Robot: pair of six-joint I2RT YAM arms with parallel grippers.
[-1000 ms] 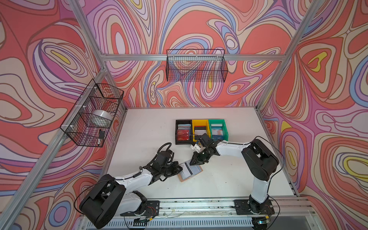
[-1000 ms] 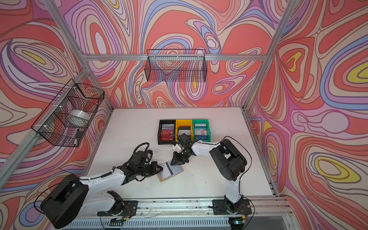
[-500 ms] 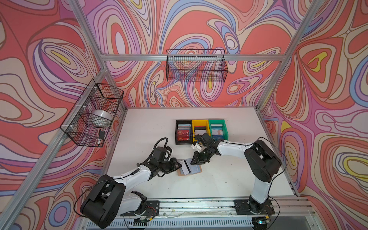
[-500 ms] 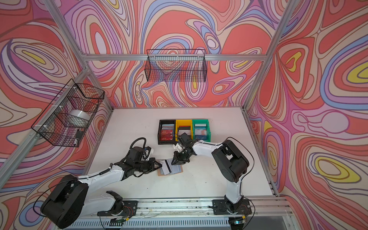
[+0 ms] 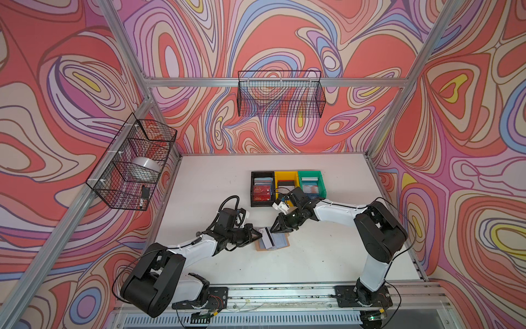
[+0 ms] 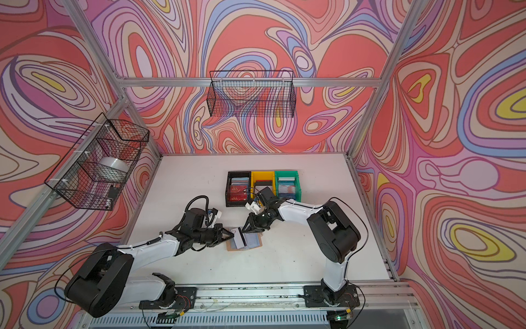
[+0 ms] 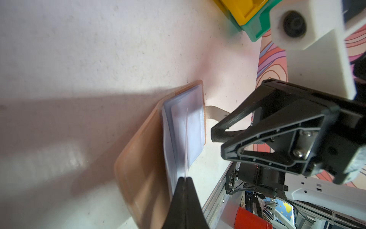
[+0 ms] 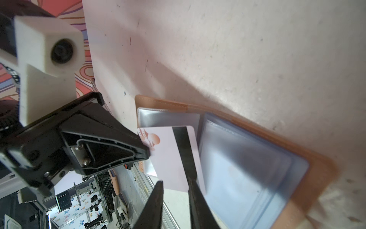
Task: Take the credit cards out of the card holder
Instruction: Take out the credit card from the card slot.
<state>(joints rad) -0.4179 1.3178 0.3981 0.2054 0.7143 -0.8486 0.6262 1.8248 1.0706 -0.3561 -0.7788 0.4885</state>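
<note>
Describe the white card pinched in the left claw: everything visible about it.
The white card is a thin, plastic-looking rectangle with rounded corners, a black stripe across it and a pale orange emblem near one corner. The left claw is shut on its emblem end, holding it tilted over the clear sleeves of the open card holder. The right claw is open at its stripe end; contact there is unclear.

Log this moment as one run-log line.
left gripper: shut on credit card | right gripper: open, empty, by card holder | card holder: open on table
</note>
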